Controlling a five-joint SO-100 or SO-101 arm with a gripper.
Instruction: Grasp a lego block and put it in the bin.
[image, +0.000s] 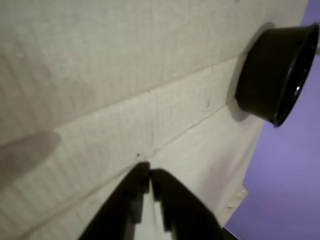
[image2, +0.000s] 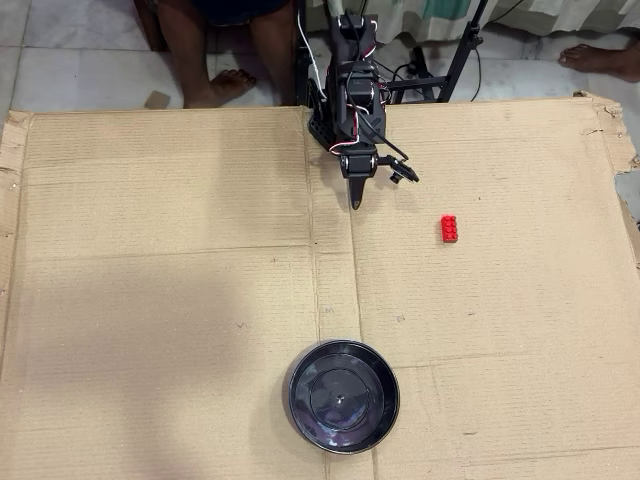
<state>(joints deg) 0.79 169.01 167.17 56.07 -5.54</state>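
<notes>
The lego block (image2: 449, 229), a small red studded brick, lies on the cardboard to the right of the gripper in the overhead view; it is out of the wrist view. The bin (image2: 343, 396), a round glossy black dish, sits near the front edge of the cardboard, and it shows at the upper right of the wrist view (image: 274, 75). My gripper (image2: 356, 198) hangs at the back centre with its black fingers pressed together and nothing between them; in the wrist view (image: 149, 172) the tips meet above bare cardboard.
A large cardboard sheet (image2: 160, 300) covers the floor. The arm's base and cables (image2: 350, 90) stand at the back edge. A person's legs and feet (image2: 230, 60) are behind the cardboard, with another foot (image2: 600, 55) at the back right.
</notes>
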